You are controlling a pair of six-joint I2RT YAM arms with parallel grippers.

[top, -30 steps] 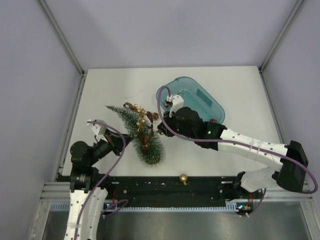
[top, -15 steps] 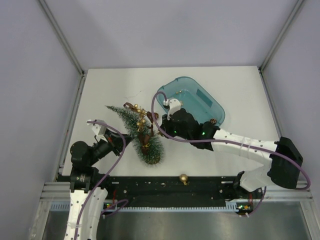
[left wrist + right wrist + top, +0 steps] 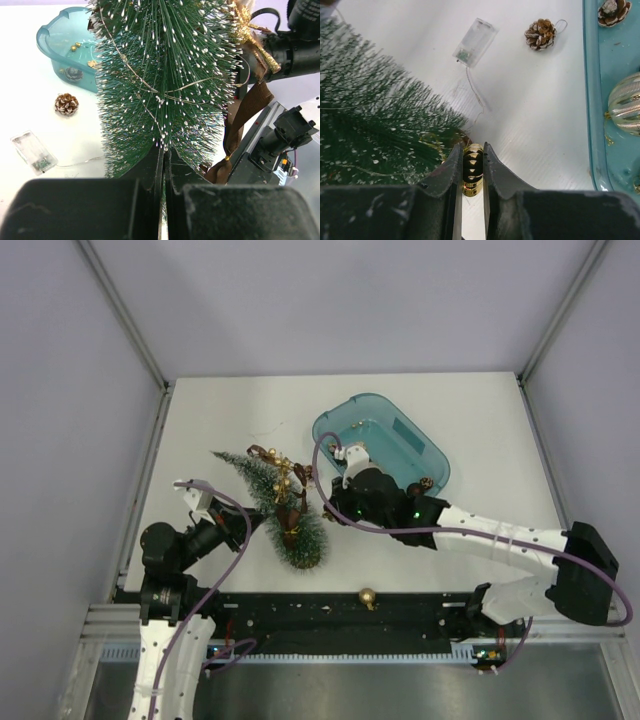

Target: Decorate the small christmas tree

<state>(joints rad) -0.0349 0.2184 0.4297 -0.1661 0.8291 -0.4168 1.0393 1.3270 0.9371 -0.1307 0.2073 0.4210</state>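
The tree [image 3: 275,502] is held up above the table [image 3: 480,420], left of the tray [image 3: 436,462], with its tip toward the far left and its wide end toward me. My right tool [image 3: 471,152] sits at its bristles, pinched tight on a ribbed gold bauble [image 3: 472,172]. My left tool [image 3: 164,155] is at the tree's other flank with its fingers pressed nearly together; whether they nip any bristles I can't tell from here.

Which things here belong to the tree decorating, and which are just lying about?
In the job: small christmas tree, with left gripper at its flank; gold ornament in right gripper; teal tray with more baubles.
Lying about: pinecone, battery box, gold ball at the near edge.
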